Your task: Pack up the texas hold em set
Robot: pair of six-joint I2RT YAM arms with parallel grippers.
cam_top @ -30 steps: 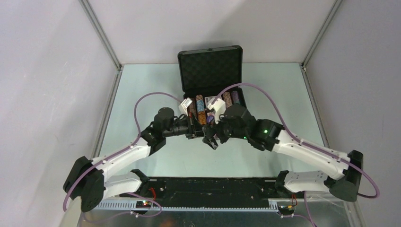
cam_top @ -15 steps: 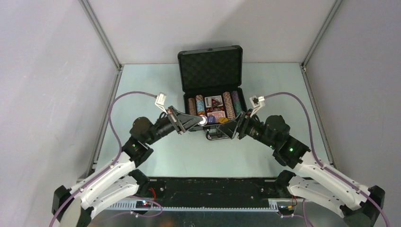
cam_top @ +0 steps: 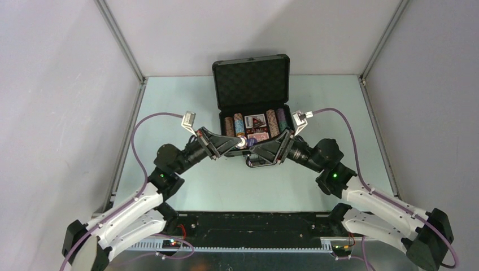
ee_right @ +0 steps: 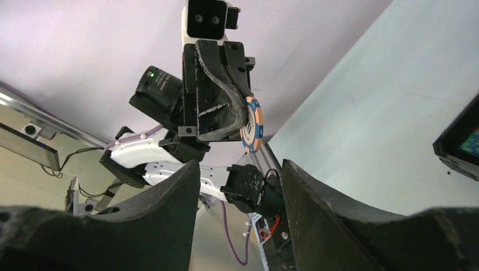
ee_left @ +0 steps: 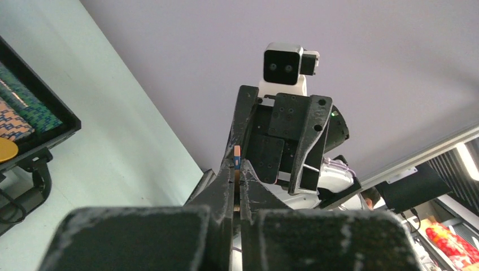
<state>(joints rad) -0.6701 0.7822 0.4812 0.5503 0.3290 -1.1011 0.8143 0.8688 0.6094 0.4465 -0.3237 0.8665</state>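
Striped chip (ee_right: 252, 125) (edge-on from left wrist)

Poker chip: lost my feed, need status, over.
Left gripper shut on orange-and-blue chip. Right gripper open, facing it, not touching the chip. Briefcase open behind them; nothing in the way.
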